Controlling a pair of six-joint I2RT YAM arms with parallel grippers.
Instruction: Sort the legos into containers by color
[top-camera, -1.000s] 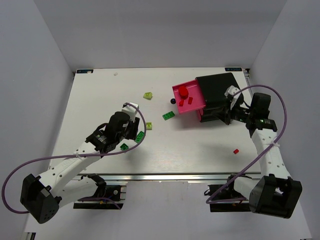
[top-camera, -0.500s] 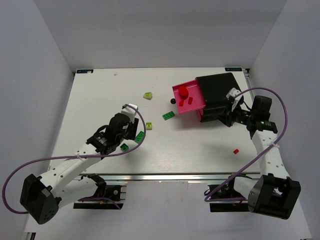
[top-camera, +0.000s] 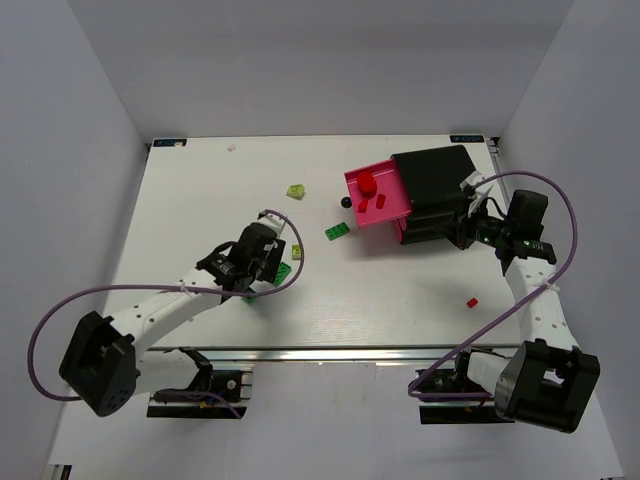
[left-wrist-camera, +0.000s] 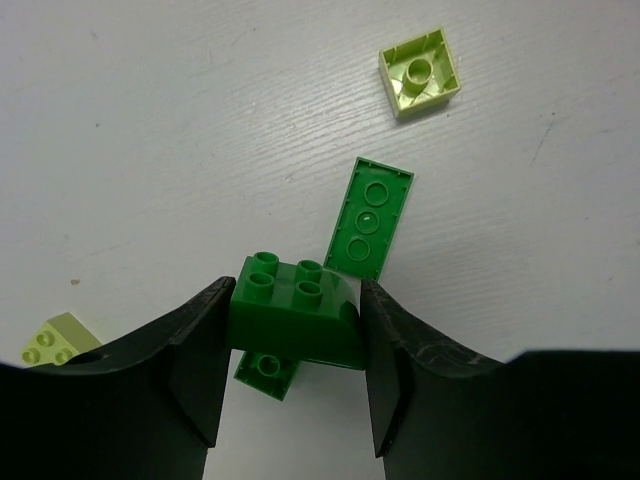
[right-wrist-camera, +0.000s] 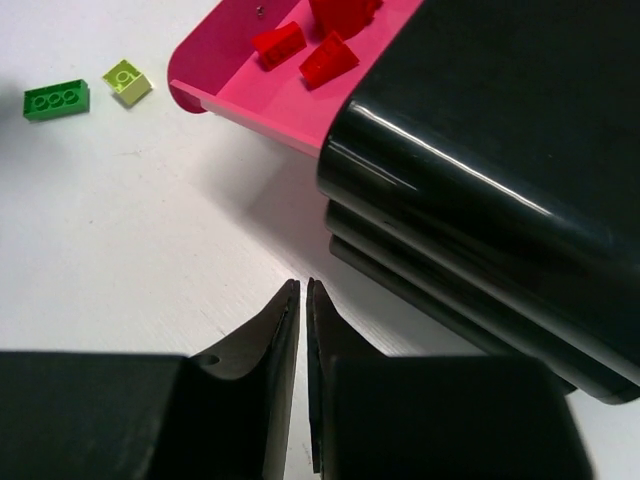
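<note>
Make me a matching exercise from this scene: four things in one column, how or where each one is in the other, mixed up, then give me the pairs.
Things
1. dark green brick
2. stray red brick
3. pink drawer
4. right gripper

States
A. pulled out, with red bricks inside
B. fingers almost together, holding nothing
C. gripped by the left gripper
D. lying by itself on the table

Pairs: 1-C, 2-D, 3-A, 4-B
</note>
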